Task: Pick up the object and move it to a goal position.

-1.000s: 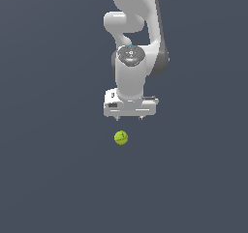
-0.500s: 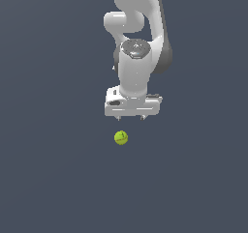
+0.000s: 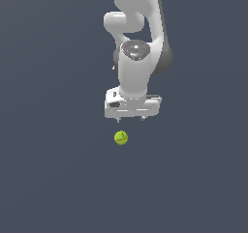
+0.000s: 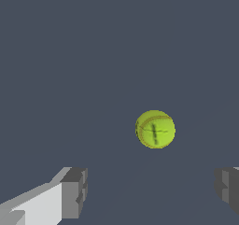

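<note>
A small yellow-green ball with faint dark markings lies on the flat dark grey floor. My white gripper hangs above it and slightly toward the exterior view's right, apart from the ball. In the wrist view the ball shows beyond the two grey fingertips, which stand wide apart with nothing between them. The gripper is open and empty.
The dark grey floor spreads flat all around the ball. The white arm rises behind the gripper. No goal marker shows.
The gripper has risen a little away from the floor and drifted slightly to the exterior view's right. The ball has not moved.
</note>
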`<state>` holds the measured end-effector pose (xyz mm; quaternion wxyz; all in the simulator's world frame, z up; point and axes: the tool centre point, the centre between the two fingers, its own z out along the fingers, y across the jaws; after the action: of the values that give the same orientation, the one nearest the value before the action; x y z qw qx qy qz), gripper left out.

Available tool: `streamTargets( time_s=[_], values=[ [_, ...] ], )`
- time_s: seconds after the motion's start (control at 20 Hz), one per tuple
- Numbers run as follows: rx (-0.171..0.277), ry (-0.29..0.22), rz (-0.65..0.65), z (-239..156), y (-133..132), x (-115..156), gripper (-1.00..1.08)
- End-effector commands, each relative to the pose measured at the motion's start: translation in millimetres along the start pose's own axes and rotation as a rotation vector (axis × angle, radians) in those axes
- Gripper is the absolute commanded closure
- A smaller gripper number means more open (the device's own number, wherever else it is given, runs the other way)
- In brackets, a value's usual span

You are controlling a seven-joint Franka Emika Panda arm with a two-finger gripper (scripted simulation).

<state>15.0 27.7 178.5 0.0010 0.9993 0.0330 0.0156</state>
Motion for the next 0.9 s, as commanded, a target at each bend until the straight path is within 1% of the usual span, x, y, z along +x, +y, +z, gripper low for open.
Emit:
streamTargets(
  time_s=[0.0, 0.25, 0.85],
  values=[
    [-0.001, -0.002, -0.022, 5, 3, 1, -0.92],
    [-0.001, -0.008, -0.091, 20, 10, 3, -0.92],
    [0.005, -0.025, -0.313, 70, 35, 7, -0.92]
  ],
)
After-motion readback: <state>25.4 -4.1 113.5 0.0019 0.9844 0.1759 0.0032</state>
